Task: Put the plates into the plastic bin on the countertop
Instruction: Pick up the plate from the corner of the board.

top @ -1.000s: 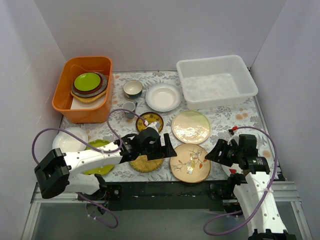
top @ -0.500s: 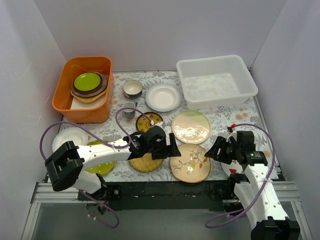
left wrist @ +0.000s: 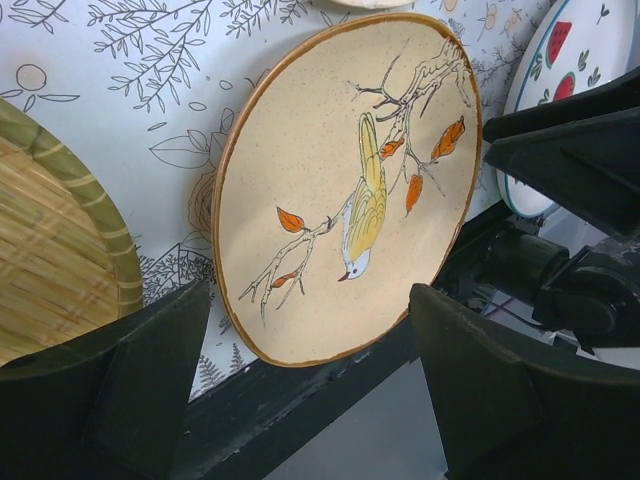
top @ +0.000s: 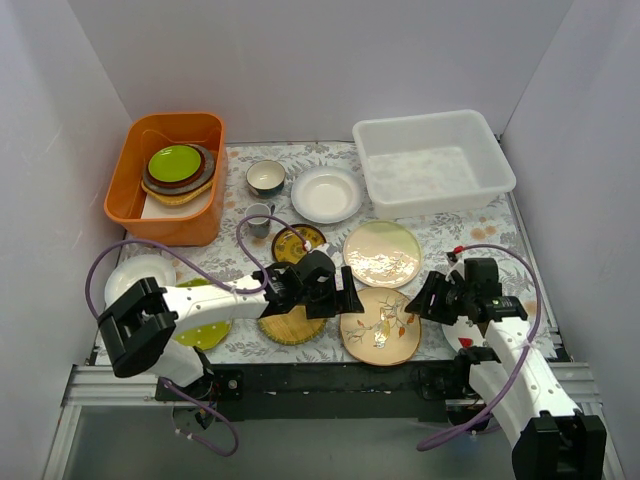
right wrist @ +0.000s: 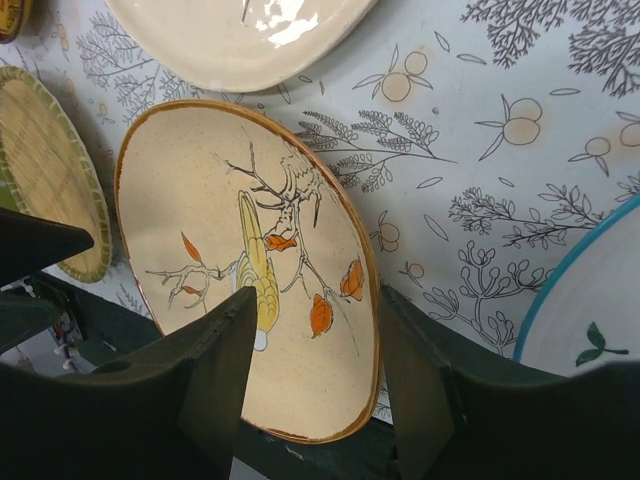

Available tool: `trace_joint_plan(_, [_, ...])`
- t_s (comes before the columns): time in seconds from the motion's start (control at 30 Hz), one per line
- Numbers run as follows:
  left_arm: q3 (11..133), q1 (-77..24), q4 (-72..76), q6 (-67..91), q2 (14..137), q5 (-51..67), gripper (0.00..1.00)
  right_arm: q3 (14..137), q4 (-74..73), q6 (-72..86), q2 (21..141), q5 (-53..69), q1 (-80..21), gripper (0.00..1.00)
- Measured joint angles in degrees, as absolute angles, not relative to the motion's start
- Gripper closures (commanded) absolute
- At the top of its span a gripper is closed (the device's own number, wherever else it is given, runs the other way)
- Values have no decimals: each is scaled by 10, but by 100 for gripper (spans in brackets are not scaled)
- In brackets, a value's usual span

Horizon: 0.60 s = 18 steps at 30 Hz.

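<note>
The cloth-covered surface (top: 450, 238) carries the plastic bin (top: 436, 203) at its far right corner and an orange tub (top: 170, 232) at the far left. The left arm (top: 200, 306) lies low, stretched rightward from its base, its wrist over the woven-straw plate (top: 288, 328). The right arm (top: 516, 355) rises from its base and bends leftward, its wrist low above the strawberry plate (right wrist: 590, 315). Both arms point at the cream plate with the bird sprig (top: 380, 325). This plate lies flat at the front edge of the surface, between the two wrists, well apart from the bin and just in front of the glossy cream plate (top: 382, 253). The left fingers (top: 342, 300) are spread wide and hold nothing; in the left wrist view the sprig plate shows in the gap between them, beyond their tips, untouched. The right fingers (top: 424, 300) are less widely spread, with nothing in them; in the right wrist view the same plate lies ahead between them, with no contact seen
</note>
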<state>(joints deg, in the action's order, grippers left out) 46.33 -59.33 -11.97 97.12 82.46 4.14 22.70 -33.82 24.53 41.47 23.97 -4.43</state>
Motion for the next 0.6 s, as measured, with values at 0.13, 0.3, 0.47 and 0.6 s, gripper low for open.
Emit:
trace_joint_plan(0.13, [466, -593, -119, 971, 834, 43, 20, 206, -321, 256, 437, 227, -68, 43])
trace_joint_plan(0.3, [470, -593, -119, 971, 844, 46, 20, 204, -312, 264, 447, 210, -87, 44])
trace_joint_plan(0.47, [476, -593, -115, 972, 863, 53, 20, 204, -295, 271, 462, 206, -97, 49])
trace_joint_plan(0.6, [476, -594, -112, 974, 876, 60, 20, 197, -278, 275, 474, 200, -108, 53])
